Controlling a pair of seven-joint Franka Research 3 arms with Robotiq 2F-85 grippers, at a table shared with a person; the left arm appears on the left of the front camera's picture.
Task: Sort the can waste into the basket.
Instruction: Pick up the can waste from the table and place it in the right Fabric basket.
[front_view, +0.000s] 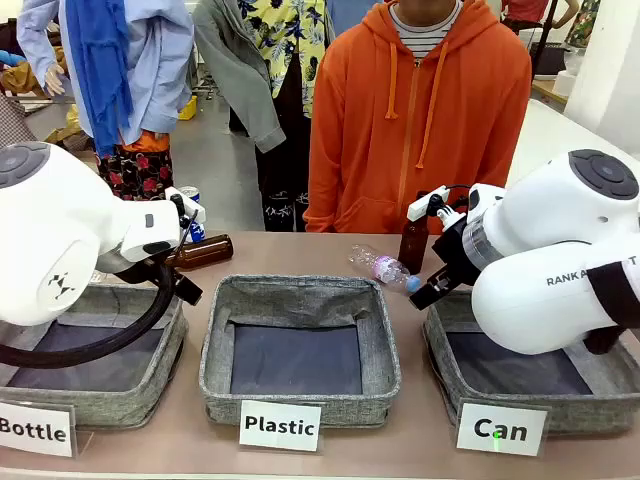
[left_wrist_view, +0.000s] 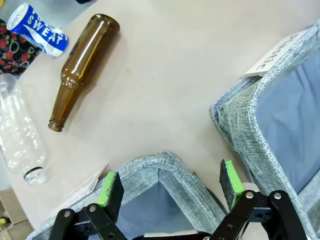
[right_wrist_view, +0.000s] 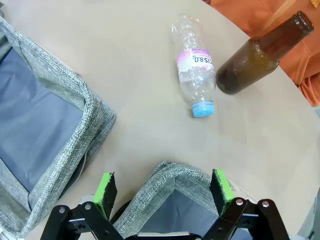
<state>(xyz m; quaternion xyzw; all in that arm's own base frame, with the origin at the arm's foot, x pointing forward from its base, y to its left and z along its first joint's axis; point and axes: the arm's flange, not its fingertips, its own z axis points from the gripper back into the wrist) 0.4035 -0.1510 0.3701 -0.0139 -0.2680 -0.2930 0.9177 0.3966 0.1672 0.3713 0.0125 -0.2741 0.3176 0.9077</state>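
Both grippers stand wide and empty. The left gripper (left_wrist_view: 169, 182) hangs over a corner of the Bottle basket (left_wrist_view: 165, 160), and the right gripper (right_wrist_view: 163, 189) over a corner of the Can basket (right_wrist_view: 175, 172). The dented blue-and-white can (left_wrist_view: 40, 30) stands upright near the table's far edge, just beside a brown bottle (left_wrist_view: 82, 65) and well apart from the Can basket at the opposite end. My worries: a glancing finger could nudge the can off the edge, the pads could slip on its dented wall, and the bottle could roll if clipped. The long carry over the Plastic basket (left_wrist_view: 240, 120) also risks a drop into the wrong bin.
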